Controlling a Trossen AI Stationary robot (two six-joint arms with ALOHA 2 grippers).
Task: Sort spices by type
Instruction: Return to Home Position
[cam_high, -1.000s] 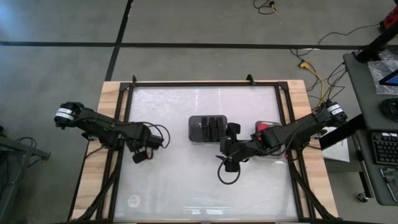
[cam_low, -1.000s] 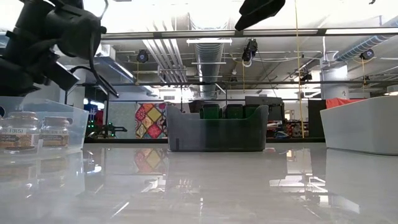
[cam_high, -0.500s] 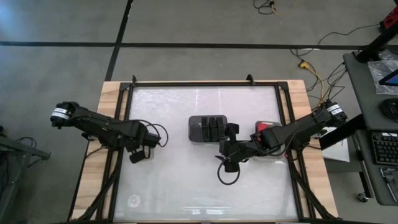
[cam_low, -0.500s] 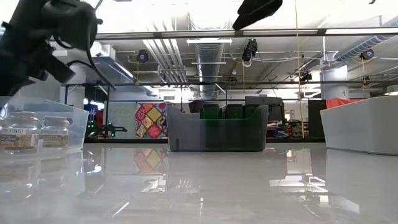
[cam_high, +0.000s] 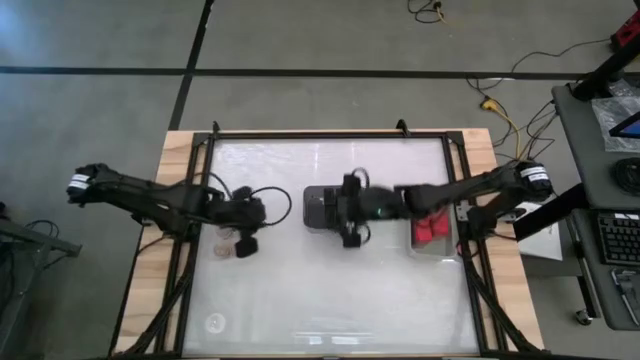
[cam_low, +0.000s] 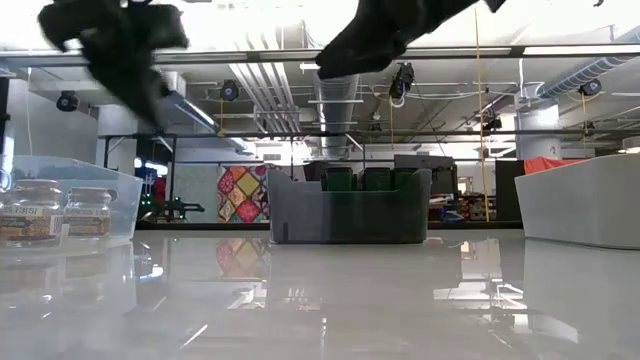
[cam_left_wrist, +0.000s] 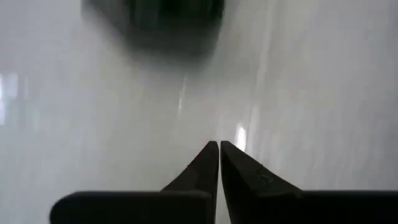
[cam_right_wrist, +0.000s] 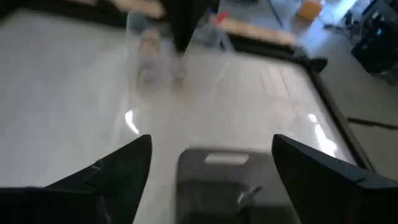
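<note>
Two tan-topped jars (cam_low: 30, 210) stand in a clear tray (cam_low: 120, 195) at the table's left; in the high view this tray (cam_high: 225, 240) lies beside my left gripper (cam_high: 245, 245). That gripper (cam_left_wrist: 219, 155) is shut and empty, above bare table. Dark blocks (cam_low: 360, 180) sit in the dark tray (cam_high: 315, 208) at the centre. My right gripper (cam_high: 346, 210) hovers open above that tray (cam_right_wrist: 224, 180), fingers apart on either side of it, touching nothing. Red blocks (cam_high: 432, 228) lie in a clear tray at the right.
A black frame (cam_high: 330, 133) runs along the table's far edge and down both sides. The right clear tray (cam_low: 580, 200) stands tall at the right. Bare glossy table (cam_high: 330, 300) spreads across the whole near half.
My right gripper has swung from the near side of the dark tray toward the table's far left and now hangs over that tray. My left gripper has risen and tipped up from pointing steeply down, uncovering the jar tray; it stays shut.
</note>
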